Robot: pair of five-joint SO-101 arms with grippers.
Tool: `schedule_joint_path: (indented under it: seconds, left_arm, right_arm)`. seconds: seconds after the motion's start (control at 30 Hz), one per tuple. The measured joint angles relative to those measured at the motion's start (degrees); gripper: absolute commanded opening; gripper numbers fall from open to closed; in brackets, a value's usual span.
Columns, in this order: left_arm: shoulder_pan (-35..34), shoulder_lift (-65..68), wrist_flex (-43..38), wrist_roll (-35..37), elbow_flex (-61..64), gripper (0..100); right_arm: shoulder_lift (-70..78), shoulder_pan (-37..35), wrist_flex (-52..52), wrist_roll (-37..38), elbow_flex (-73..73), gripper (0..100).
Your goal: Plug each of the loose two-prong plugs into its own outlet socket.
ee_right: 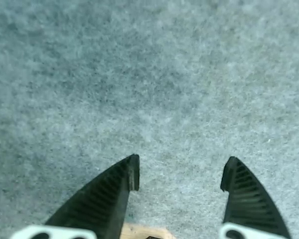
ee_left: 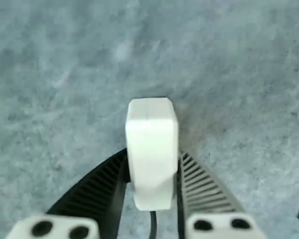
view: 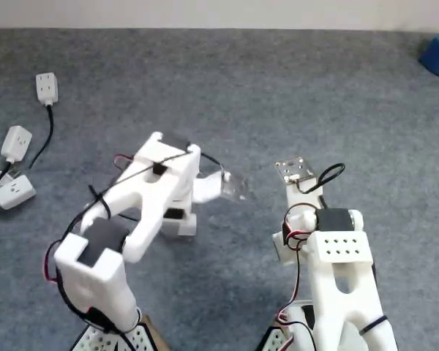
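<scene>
1. High view: the left arm (view: 132, 212) is bending over the grey carpet (view: 314, 95). Three white outlet sockets (view: 16, 142) are lying well apart from its claw, out on the far left. The right arm (view: 340, 252) is standing alongside.
2. Left wrist view: the left claw (ee_left: 153, 153) is clamping a white block (ee_left: 151, 144) between both fingers, with a black cord (ee_left: 153, 219) running back from it. I cannot tell whether it is a plug or a socket.
3. Right wrist view: the right claw (ee_right: 182, 159) is hanging with its fingers spread wide and bare carpet lying between them.
</scene>
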Motion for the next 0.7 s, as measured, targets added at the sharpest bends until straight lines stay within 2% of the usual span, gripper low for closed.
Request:
schedule_joint_path:
  seconds: [0.2,0.3,0.4,0.53,0.7]
  left_arm:
    - [1.1,-2.5,-1.7,-4.5,3.1,3]
    - [1.1,-2.5,-2.6,-5.2,2.9,17]
    - [1.1,-2.5,-5.4,-2.7,0.6,28]
    - [-1.1,-2.5,-9.1,0.1,-3.1,29]
    - [-1.3,-2.5,-10.1,1.1,-4.7,29]
  right_arm:
    - [0.0,0.0,0.0,0.0,0.0,27.1]
    - [0.0,0.0,0.0,0.0,0.0,27.1]
    - [0.0,0.0,0.0,0.0,0.0,27.1]
    - [0.0,0.0,0.0,0.4,0.0,27.1]
    - [0.0,0.0,0.0,1.0,0.0,27.1]
